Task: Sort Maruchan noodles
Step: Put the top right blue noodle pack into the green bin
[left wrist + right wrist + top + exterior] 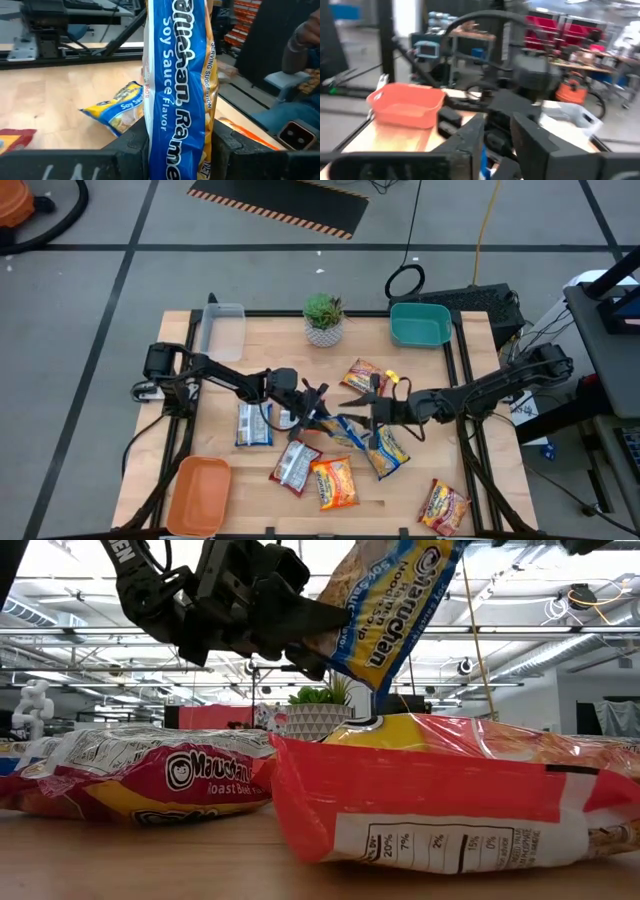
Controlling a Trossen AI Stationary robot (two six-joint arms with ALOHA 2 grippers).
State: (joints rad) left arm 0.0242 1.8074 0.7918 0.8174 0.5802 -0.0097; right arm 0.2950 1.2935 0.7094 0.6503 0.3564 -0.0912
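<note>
So both arms meet over the middle of the table (255,340), in front of the little potted plant (323,318). The left tool (318,412) is clenched on a blue soy sauce packet (177,85); in the left wrist view the packet stands on edge, pinched flat between the two dark fingers (131,145). From the low camera that same packet hangs tilted in the air above everything else.

The right tool (378,408) sits just beside the left one, on the side away from the orange tray (197,492). I honestly can't tell whether it's released or gripping, its wrist camera mostly shows the trays and the room beyond.

The rest of the Maruchan noodles lie on the table, on the side of the plant nearer the orange tray:
- a blue-white packet (253,423) toward the clear tray (222,330)
- a red-silver packet (295,464) and an orange packet (334,481) side by side, well out from the plant
- a yellow-blue packet (388,452) under the right arm
- an orange-red packet (360,374) closest to the plant, near the teal tray (420,325)
- another orange-red packet (444,504) alone, well apart at the table's corner
</note>
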